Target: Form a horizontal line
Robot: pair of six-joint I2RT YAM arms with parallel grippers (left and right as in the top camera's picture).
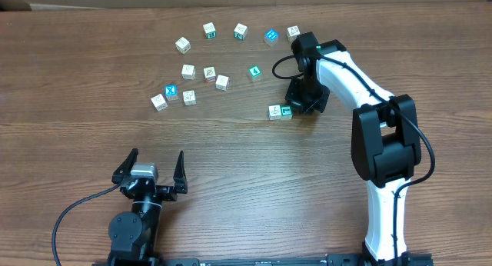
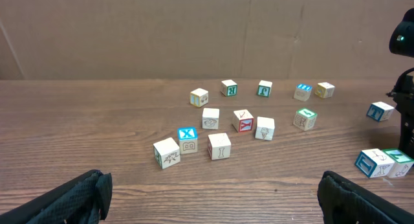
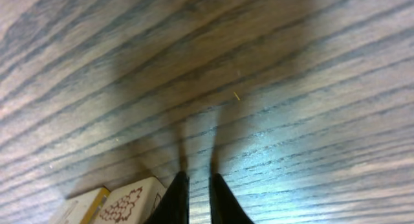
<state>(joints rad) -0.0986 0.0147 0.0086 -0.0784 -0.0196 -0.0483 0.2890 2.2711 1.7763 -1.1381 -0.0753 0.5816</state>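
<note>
The horizontal line [image 1: 280, 111] is a short row of two touching cubes, a whitish one on the left and a teal-green faced one on the right. It also shows at the right edge of the left wrist view [image 2: 383, 163]. My right gripper [image 1: 301, 104] stands just to the right of the row, pointing down at the table. In the right wrist view its fingers [image 3: 197, 185] are nearly together with only bare wood between them, and the row's cubes [image 3: 129, 201] lie just to their left. My left gripper [image 1: 151, 164] is wide open and empty near the front left [image 2: 210, 198].
Several loose letter cubes are scattered at the back of the table, among them a blue X cube [image 1: 171, 91], a teal cube [image 1: 254, 71] and a blue cube [image 1: 270, 36]. Cardboard lines the far edge.
</note>
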